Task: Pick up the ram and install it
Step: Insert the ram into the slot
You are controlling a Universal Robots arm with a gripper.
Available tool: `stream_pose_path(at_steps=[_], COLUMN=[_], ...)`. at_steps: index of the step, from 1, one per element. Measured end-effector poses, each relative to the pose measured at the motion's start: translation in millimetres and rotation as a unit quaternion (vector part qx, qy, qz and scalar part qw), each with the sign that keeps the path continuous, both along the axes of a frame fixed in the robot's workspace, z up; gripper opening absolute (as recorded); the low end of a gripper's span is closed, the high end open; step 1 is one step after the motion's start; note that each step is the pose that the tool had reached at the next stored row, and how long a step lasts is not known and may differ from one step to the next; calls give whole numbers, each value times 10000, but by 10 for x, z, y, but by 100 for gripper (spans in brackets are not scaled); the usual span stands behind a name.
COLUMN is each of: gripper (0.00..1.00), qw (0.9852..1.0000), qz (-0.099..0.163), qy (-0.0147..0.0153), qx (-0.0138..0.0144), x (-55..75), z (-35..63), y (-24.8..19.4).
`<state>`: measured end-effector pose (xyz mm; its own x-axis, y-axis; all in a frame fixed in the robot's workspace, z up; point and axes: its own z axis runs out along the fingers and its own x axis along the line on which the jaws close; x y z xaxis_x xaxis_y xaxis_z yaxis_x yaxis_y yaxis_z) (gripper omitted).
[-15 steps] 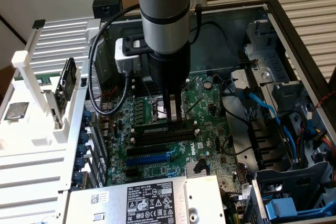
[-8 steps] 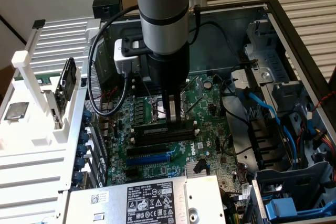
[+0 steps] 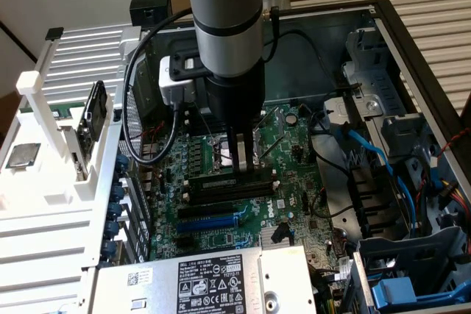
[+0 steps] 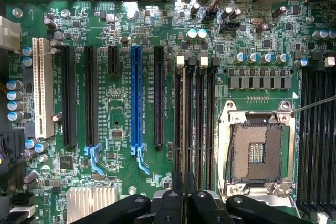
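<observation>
Nearest to the exterior camera lies the power supply (image 3: 213, 281) with its printed label, on the near side of the processor socket (image 3: 222, 149). Between it and the socket run the blue card slot (image 3: 210, 220) and then the black memory slots (image 3: 232, 195), which look empty.

The ram (image 3: 218, 180) stands on its edge in a memory slot with other memory slots between it and the socket, on the socket's near side. The pincer (image 3: 237, 158) points straight down onto the ram's upper edge. Its fingers (image 4: 177, 192) are clenched narrow around that edge, as far as I can judge.

So the picking up is done and the ram is at its slot; I judge that the installing is in its last part. I cannot tell whether the stick is pressed fully home or whether the end latches are snapped.

The socket itself is bare. Well apart from the socket, toward the exterior view's left, a white rack (image 3: 44, 182) carries a square silver processor chip (image 3: 22, 154).
</observation>
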<state>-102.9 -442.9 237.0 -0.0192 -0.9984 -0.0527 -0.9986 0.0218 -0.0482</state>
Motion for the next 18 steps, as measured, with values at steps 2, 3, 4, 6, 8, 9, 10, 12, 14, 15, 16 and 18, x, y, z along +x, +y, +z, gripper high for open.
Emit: stream_pose_path(at_steps=[2,3,4,6,8,9,10,12,14,15,16,18], gripper=[12,12,12,12,12,12,12,12,12,12,12,12], qw=[10000,10000,10000,10000,10000,10000,10000,10000,10000,10000,10000,10000], qz=[0,0,0,0,0,0,0,1,1,1,1,1], qy=[0,-1,0,0,0,0,0,0,0,0,0,0], qx=[0,2,1,0,0,0,1,1,1,1,1,1], x=[0,0,-1,-1,0,0,0,-7,-7,-6,-6,-6], z=[-4,-9,-12,-17,-19,-20,-20,-21,-21,-21,-21,-21], y=[0,0,0,0,0,0,0,-2,-5,-5,-5,-6])
